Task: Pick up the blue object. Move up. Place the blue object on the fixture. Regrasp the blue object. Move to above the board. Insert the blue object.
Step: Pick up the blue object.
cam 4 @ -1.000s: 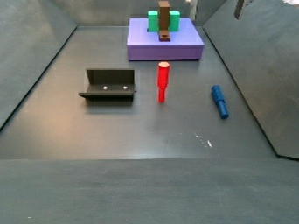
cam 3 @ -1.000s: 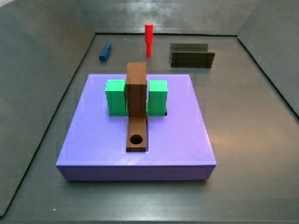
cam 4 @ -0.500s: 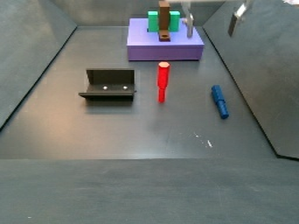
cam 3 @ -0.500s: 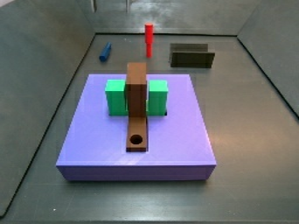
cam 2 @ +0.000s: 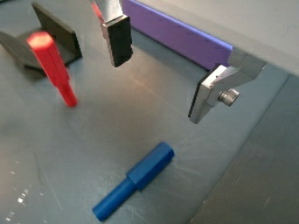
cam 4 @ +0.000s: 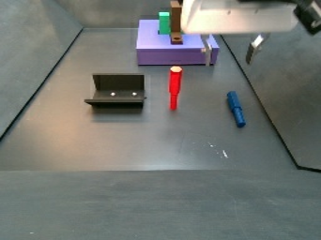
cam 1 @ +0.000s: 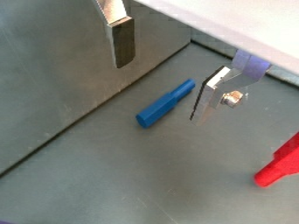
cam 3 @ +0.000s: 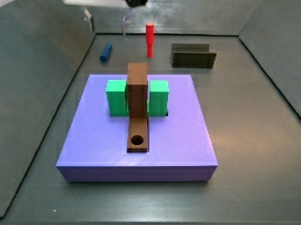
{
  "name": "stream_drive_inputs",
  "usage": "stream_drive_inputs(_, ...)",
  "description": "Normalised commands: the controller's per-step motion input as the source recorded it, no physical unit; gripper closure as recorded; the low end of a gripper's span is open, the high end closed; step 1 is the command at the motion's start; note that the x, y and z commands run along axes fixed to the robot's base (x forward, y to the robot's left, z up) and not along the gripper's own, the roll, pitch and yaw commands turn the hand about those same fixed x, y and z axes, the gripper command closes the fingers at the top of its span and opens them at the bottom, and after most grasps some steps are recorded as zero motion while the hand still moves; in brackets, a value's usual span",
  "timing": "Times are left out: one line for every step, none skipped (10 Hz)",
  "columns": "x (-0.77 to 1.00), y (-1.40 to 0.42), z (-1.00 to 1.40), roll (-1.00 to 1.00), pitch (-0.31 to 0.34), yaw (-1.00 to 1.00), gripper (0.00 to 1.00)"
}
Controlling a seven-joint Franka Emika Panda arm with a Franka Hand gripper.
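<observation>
Place type: robot test cell / lab bench, looks real (scuffs, specks on floor).
Floor + walls: plain grey floor (cam 4: 150,141), grey walls closing it in, both side views.
Rig: gripper (cam 4: 231,52) hangs open above floor nr blue object (cam 4: 235,108); fixture (cam 4: 116,91) stands on floor.
Test pieces: purple platform (cam 3: 88,145) w/ brown board (cam 3: 139,110) betw green blocks (cam 3: 116,97); red peg (cam 4: 175,87) upright.
Other cues: bare blocks + pegs only, simple shapes.
</observation>
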Motion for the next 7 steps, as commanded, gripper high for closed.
stream_drive_inputs(0.0, 0.06, -0.47, 0.2, -0.05, 0.0, 0.0)
stream_drive_inputs(0.0, 0.07, -0.48, 0.22, -0.05, 0.0, 0.0)
stream_drive_inputs(-0.05, 0.05, -0.48, 0.21, -0.046, -0.02, 0.0)
stream_drive_inputs(-0.05, 0.05, -0.49, 0.19, -0.047, -0.03, 0.0)
stream_drive_inputs(-0.07, 0.07, -0.48, 0.18, -0.05, -0.05, 0.0)
stream_drive_inputs(-0.09, 0.11, -0.41, 0.16, -0.046, -0.09, 0.0)
stream_drive_inputs(-0.13, 0.14, -0.33, 0.14, -0.043, -0.12, 0.0)
